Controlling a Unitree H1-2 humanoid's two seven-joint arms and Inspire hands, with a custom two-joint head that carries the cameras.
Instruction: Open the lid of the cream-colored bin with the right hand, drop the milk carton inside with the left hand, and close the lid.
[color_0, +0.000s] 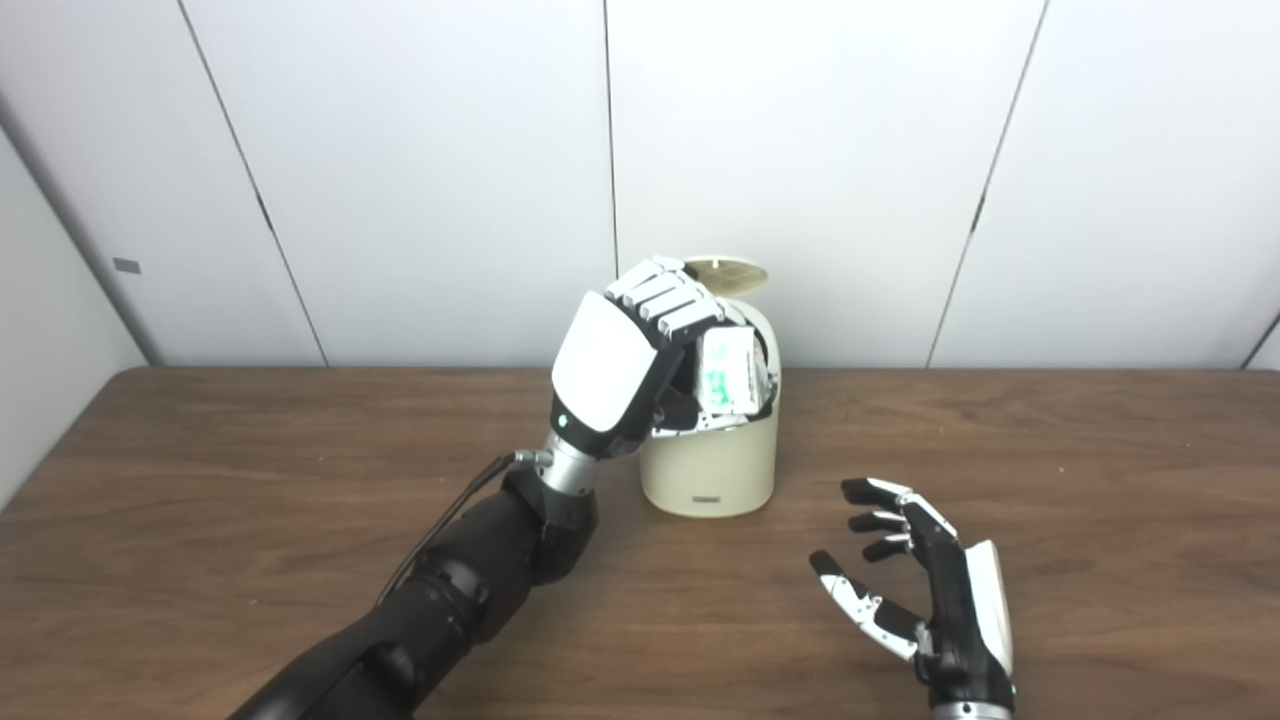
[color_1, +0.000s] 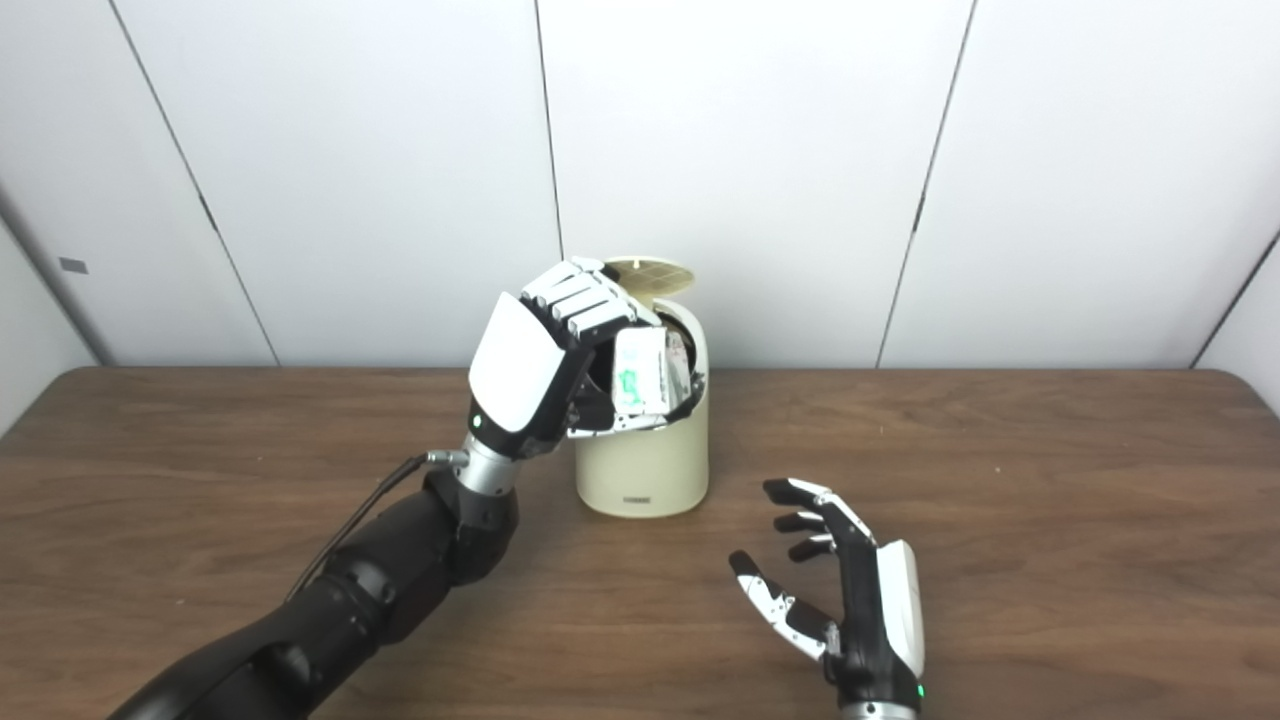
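Carton (color_0: 728, 372), white with green print too blurred to read, sat in the bin's (color_0: 708, 470) mouth under the raised lid (color_0: 727, 272), gripped by the left hand's (color_0: 625, 365) curled fingers (color_0: 665, 300), while the right hand (color_0: 925, 590) lay spread and empty near the bin.

Your left hand (color_0: 640, 350) has a glossy white back plate, white-topped fingers (color_0: 665, 300) and black undersides, with a small green light near the wrist. A silver metal wrist collar joins it to a bulky black forearm; a thin black cable runs alongside. Your right hand (color_1: 850, 600) matches: black frame, white side plate, white-and-black fingers, green light.
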